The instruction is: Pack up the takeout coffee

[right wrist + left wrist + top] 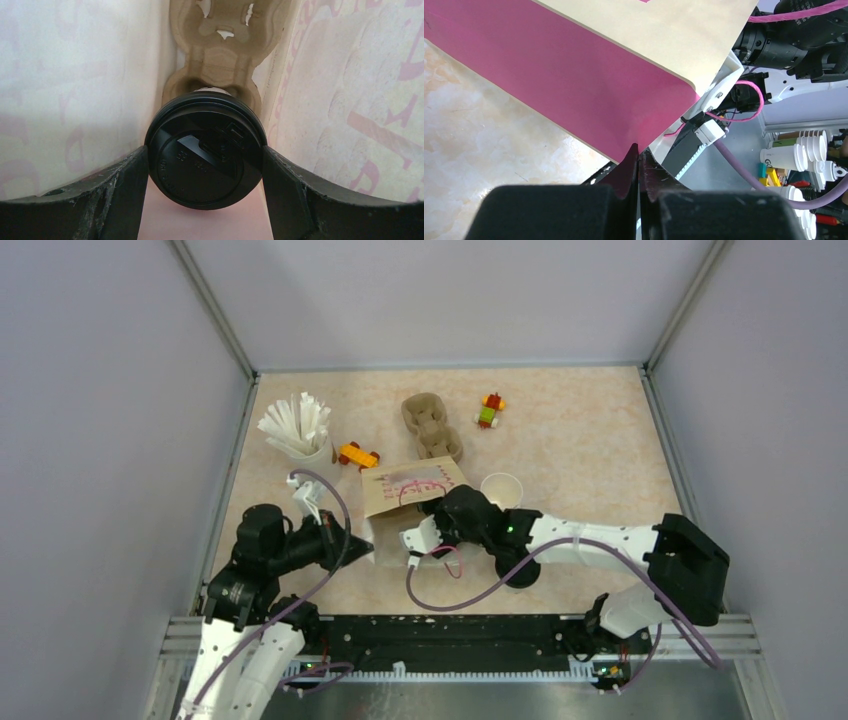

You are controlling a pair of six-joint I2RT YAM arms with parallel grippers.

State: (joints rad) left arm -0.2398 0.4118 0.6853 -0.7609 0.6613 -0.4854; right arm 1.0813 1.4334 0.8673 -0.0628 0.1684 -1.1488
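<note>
Right hand (204, 157) inside tan-and-pink paper bag (410, 485), near-middle of worktop (580, 440), clamped on black-lidded paper cup (210, 125). Left hand (638, 156) pinches the bag's pink side.

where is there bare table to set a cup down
Widest bare patch: right half of the table, bordered by the brick toy, the open paper cup and the right wall. Crowded: far left to centre, with stick cup, orange toy, pulp tray, paper bag.

Beige marble-look table (580, 440) w/ grey walls (100, 390).
</note>
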